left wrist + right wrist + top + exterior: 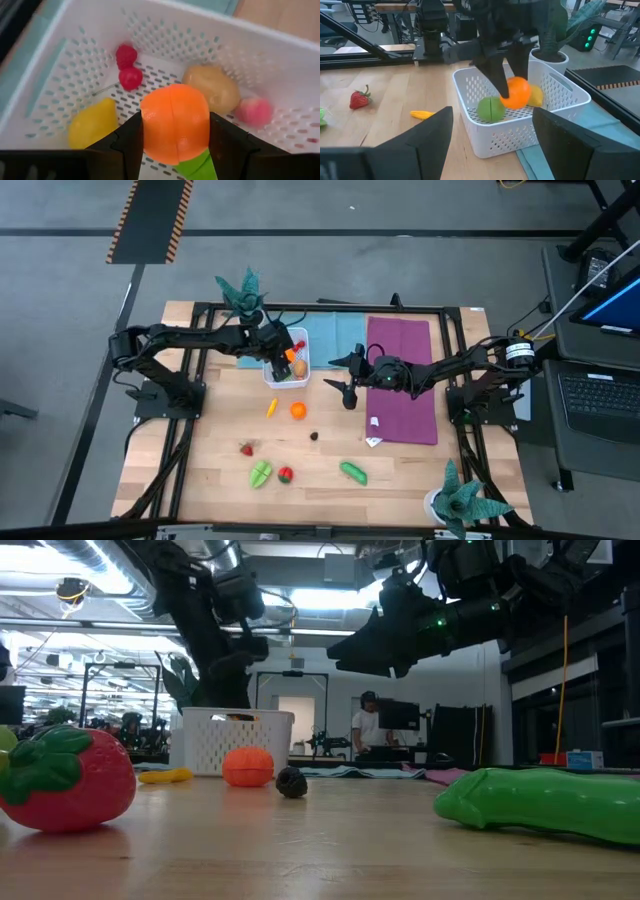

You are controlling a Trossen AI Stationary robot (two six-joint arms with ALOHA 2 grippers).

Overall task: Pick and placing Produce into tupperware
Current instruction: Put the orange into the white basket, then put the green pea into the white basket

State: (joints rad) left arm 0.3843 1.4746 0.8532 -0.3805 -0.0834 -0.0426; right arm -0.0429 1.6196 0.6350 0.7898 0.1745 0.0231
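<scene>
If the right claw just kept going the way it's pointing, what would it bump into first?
Probably the white basket, at its near wall. The right gripper stands open and aims at it across bare wood; the left gripper holding the orange piece hangs just behind.

You are working in a robotics lab: a wooden bench (310, 460) is sitting in a black frame, a laptop (600, 395) is glowing alongside, and a person (367, 730) is standing among equipment racks behind.
</scene>
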